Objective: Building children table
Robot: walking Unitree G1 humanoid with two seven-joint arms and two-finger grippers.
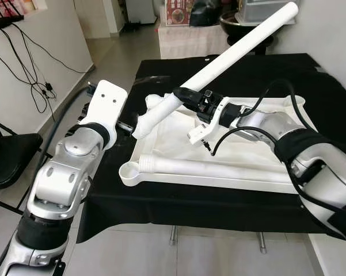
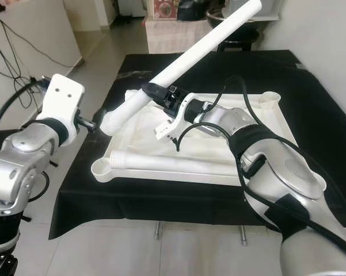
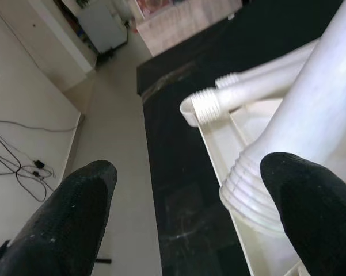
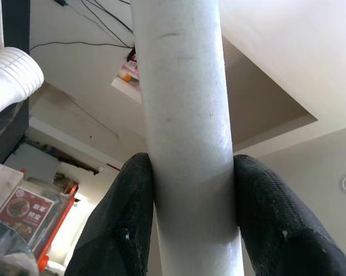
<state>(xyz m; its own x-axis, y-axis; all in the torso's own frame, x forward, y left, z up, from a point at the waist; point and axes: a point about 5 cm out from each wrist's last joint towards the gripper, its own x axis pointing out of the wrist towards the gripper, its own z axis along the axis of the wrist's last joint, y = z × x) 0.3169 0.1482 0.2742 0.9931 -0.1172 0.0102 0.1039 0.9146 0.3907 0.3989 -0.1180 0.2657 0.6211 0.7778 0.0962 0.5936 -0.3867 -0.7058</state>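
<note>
We stand on a pale tiled floor that runs back into a corridor. A black cloth drapes the counter before us, and thin metal legs show beneath its hem. To our left rises a white wall with black cables trailing down it, and a black folding chair sits close beside it. Beyond the counter we see a low surface under a pale cloth with a red printed box on it. A plain wall closes our right. Even daylight fills the room.
</note>
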